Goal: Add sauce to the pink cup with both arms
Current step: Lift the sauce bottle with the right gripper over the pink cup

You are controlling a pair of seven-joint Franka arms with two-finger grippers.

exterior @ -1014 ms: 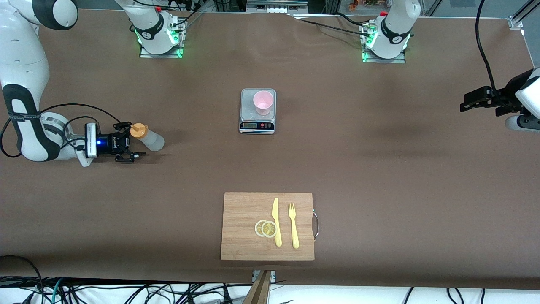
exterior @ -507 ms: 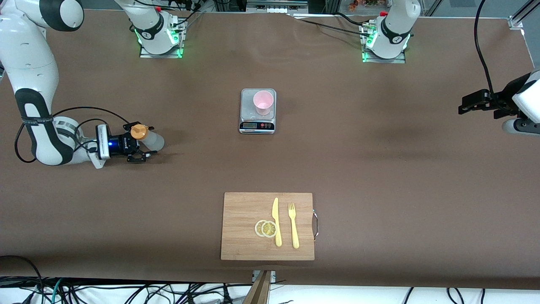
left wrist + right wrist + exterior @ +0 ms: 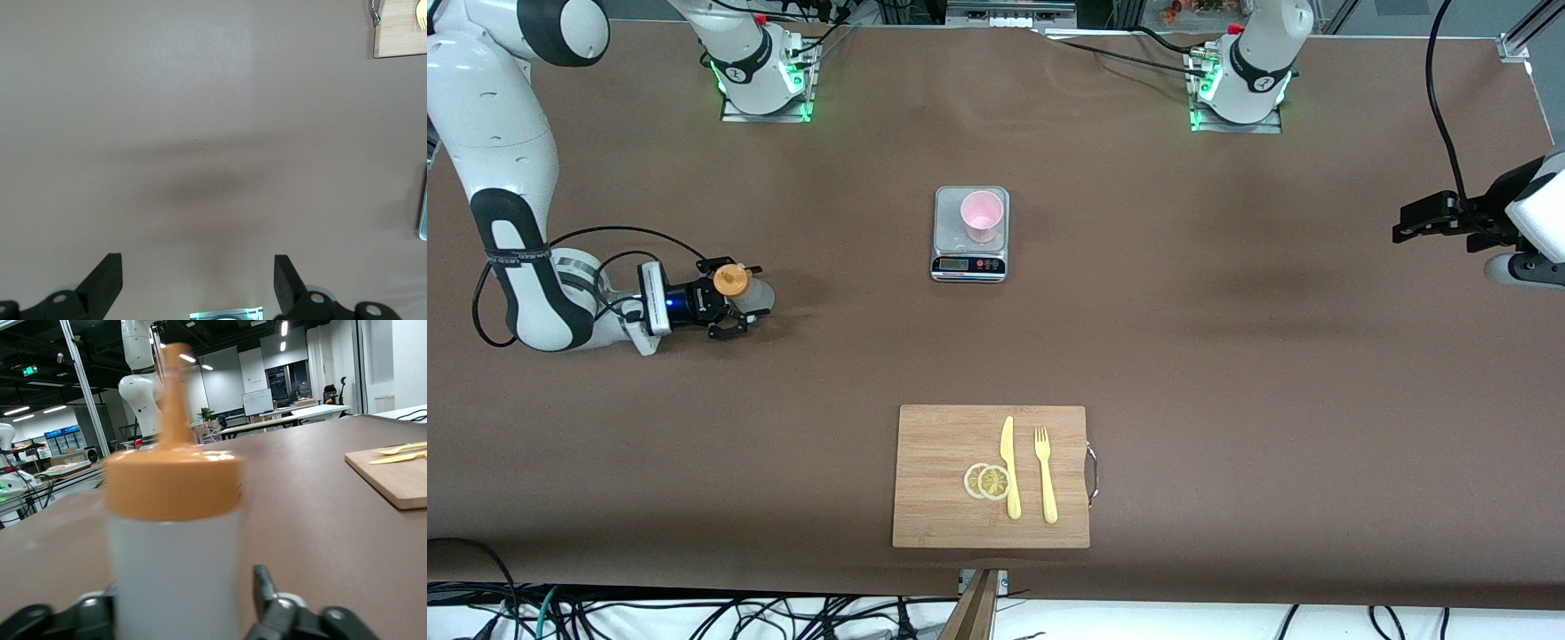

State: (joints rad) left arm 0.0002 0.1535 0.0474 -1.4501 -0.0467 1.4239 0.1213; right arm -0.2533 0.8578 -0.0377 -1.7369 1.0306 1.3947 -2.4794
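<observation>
The right gripper (image 3: 734,307) has just slid around the sauce bottle (image 3: 740,286), jaws narrowing but not visibly clamped; the left gripper (image 3: 1414,222) waits spread open.

Even, bright overhead light, no glare on matte brown table cover (image 3: 1227,356). Soft shadows w/ blurred edges. Green glow at both arm bases. Translucent whitish squeeze bottle w/ orange nozzle cap (image 3: 175,520) out of focus close-up; bright ceiling strips in bkgd.

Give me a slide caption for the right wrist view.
Right gripper straddling the orange-capped squeeze bottle, upright on the brown table.
</observation>
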